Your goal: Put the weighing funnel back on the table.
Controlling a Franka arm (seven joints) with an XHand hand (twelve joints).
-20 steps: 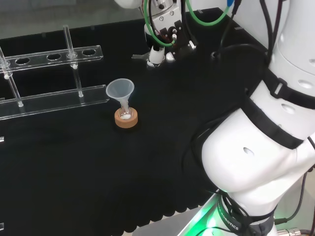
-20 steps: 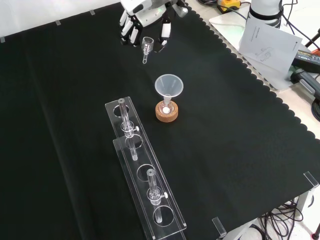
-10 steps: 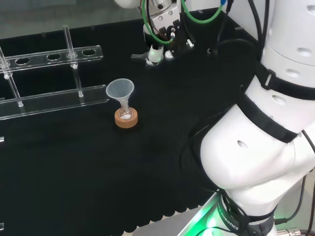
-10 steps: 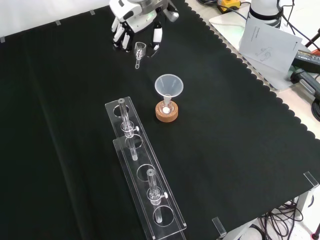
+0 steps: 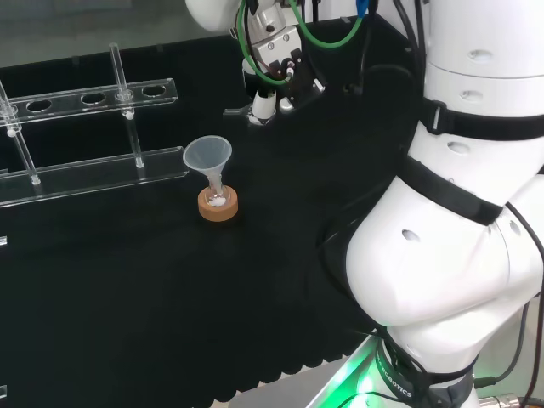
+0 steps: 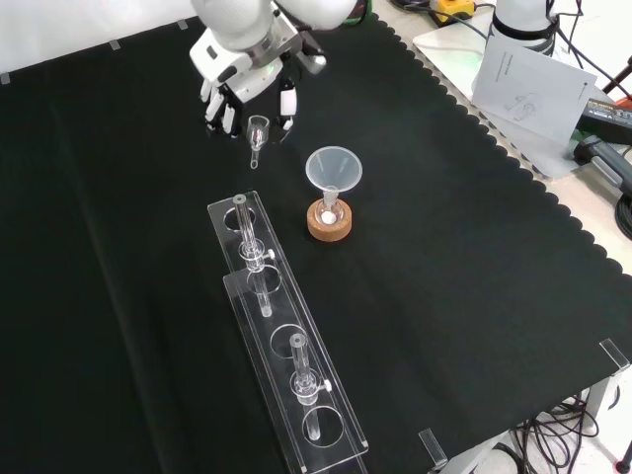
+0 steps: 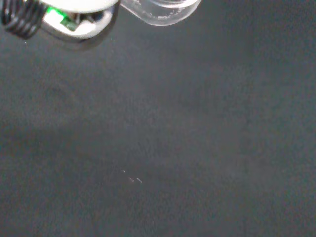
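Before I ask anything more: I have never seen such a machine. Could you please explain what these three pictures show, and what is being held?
The machine is one white robot arm with a black and white hand at its end. One picture looks over the arm from behind. One looks down on the bench from the front. One comes from a camera at the wrist, close above the black cloth. On the cloth stands a big funnel in a small flask on a cork ring. Beside it is a clear rack with glass tubes. The hand pinches a small clear scoop, the weighing funnel, between its fingers and thumb. It does not touch the cloth.
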